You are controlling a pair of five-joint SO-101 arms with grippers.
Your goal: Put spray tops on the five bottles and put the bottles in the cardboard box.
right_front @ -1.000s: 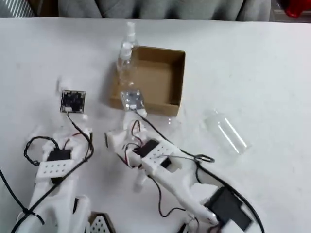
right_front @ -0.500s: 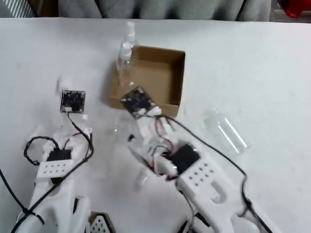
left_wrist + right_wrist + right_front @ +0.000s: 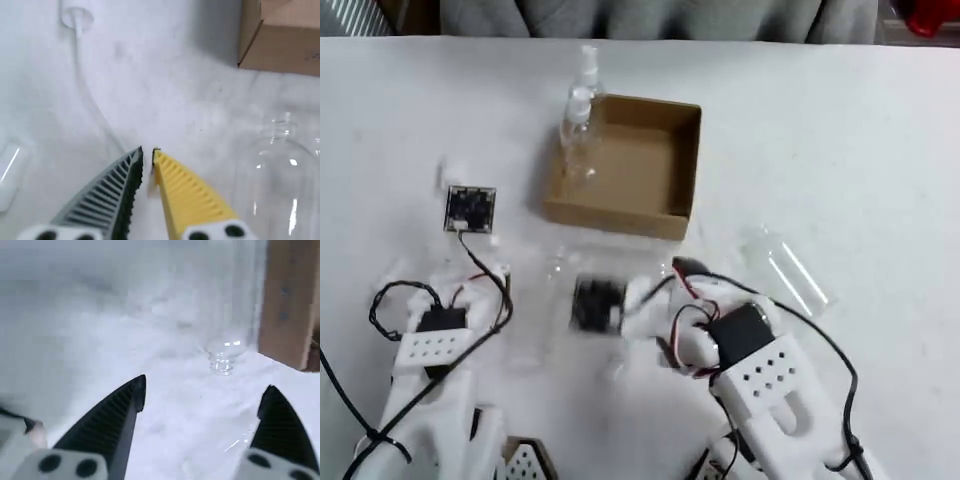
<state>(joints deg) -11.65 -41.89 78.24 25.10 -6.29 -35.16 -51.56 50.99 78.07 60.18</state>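
On the white table the cardboard box stands open, with two capped bottles at its far left corner. Near it the right gripper is spread wide before a bare bottle; the left gripper is almost closed, near a loose spray top.

The left claw, tips together, hangs over the bench, with a spray top, an uncapped clear bottle and the cardboard box nearby.
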